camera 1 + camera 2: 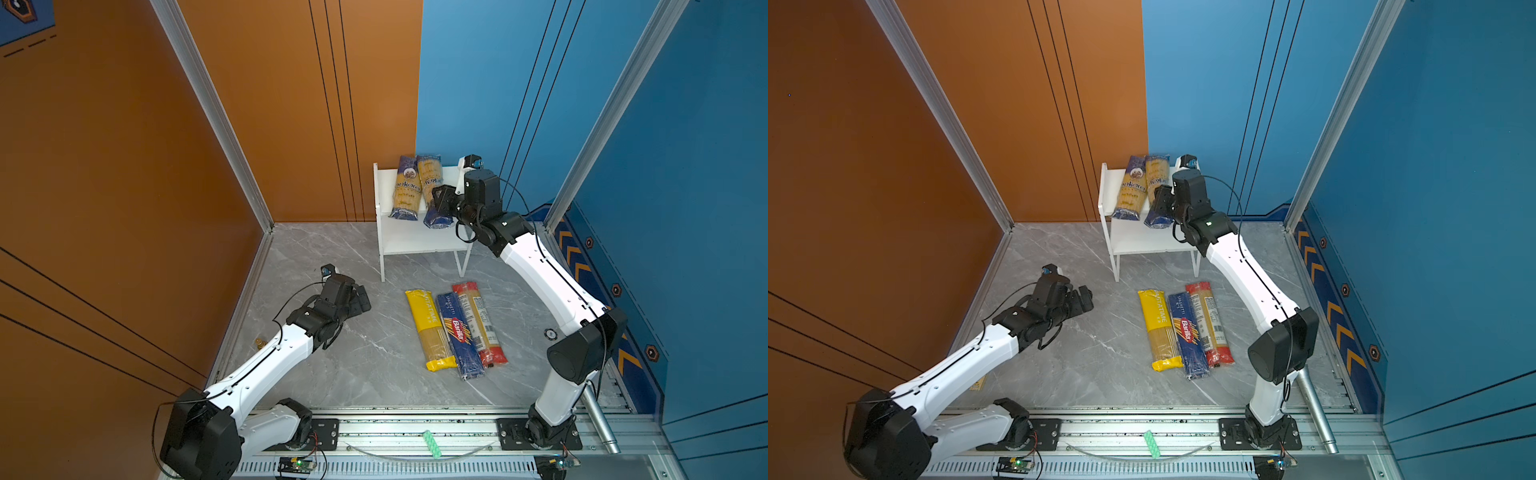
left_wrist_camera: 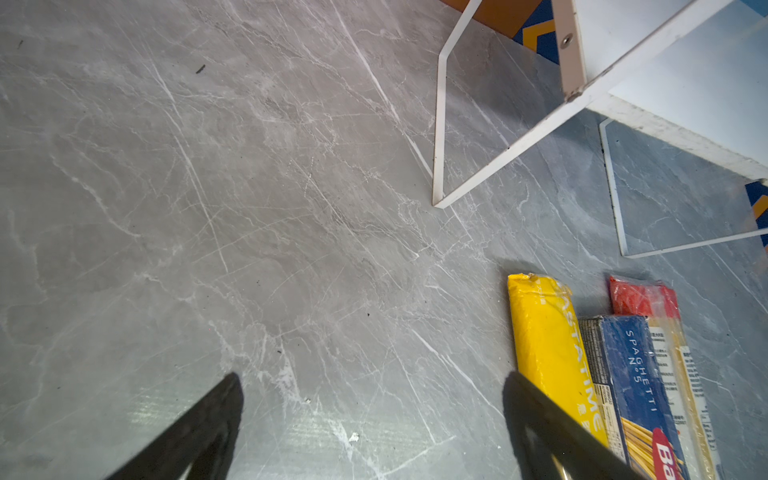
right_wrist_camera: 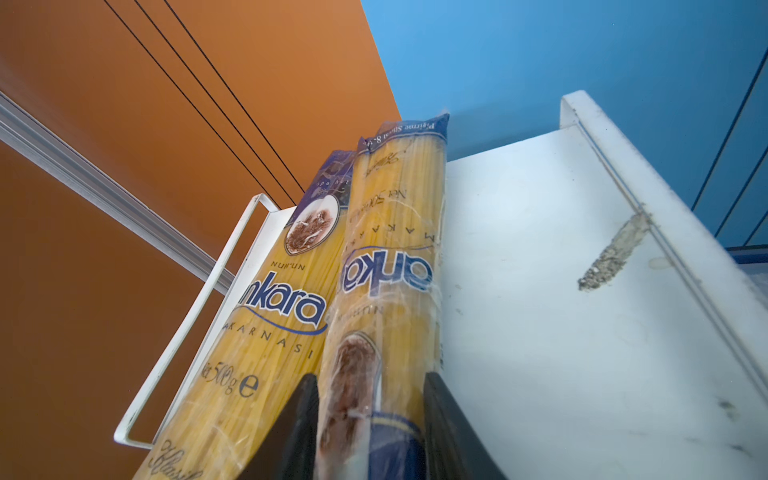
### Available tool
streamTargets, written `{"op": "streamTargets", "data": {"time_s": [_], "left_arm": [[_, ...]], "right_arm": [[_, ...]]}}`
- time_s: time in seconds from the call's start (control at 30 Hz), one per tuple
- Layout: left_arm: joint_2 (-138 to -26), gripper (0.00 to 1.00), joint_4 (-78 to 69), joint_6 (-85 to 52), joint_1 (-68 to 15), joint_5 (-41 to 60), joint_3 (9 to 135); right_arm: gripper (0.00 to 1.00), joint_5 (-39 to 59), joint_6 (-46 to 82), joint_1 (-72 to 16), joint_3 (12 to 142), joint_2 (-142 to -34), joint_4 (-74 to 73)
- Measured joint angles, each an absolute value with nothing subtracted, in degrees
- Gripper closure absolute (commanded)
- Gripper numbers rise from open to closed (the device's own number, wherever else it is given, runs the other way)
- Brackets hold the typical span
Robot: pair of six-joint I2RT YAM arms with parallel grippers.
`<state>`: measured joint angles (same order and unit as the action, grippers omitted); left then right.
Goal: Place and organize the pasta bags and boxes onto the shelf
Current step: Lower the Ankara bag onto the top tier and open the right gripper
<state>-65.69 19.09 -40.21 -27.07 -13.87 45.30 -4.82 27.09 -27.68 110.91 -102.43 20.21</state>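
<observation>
We're on pack two: R tool (image 3: 370, 378) straddles the 2nd ankara (image 1: 428, 174) on the shelf (image 1: 415, 241) top, beside the 1st ankara (image 1: 406, 187). Clamped or loose, can't tell. L tool (image 2: 372, 376) gapes, empty. Next, prob. let go, back straight out, then fetch the yellow pack (image 1: 428, 328) off the surface (image 1: 353, 353).

Left side: orange wall (image 1: 124, 166), thin black lines running down it.
Back and right: blue wall (image 1: 478, 83), meeting the orange in a straight seam.
Floor (image 1: 353, 353): grey marble pattern, white veins.
Far corners: slanting aluminium posts (image 1: 208, 104).
Right edge: navy chevron band (image 1: 582, 266).
Light: even, soft shadows.
</observation>
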Motion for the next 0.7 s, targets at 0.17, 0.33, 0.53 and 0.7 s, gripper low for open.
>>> {"op": "streamTargets", "data": {"time_s": [0.17,0.33,0.53,0.7], "left_arm": [[-65.71,0.02,19.09,-40.21,-27.07,-13.87,45.32],[-66.04,0.02,19.09,-40.21,-27.07,-13.87,45.3],[-66.24,0.02,19.09,-40.21,-27.07,-13.87,45.3],[-66.24,0.02,19.09,-40.18,-27.07,-13.87,45.32]], "right_arm": [[0.6,-4.78,27.11,-27.68,110.91,-102.43,18.74],[0.6,-4.78,27.33,-27.68,110.91,-102.43,18.39],[0.6,-4.36,27.53,-27.29,110.91,-102.59,18.41],[0.58,-3.6,27.55,-26.28,110.91,-102.59,18.44]]}}
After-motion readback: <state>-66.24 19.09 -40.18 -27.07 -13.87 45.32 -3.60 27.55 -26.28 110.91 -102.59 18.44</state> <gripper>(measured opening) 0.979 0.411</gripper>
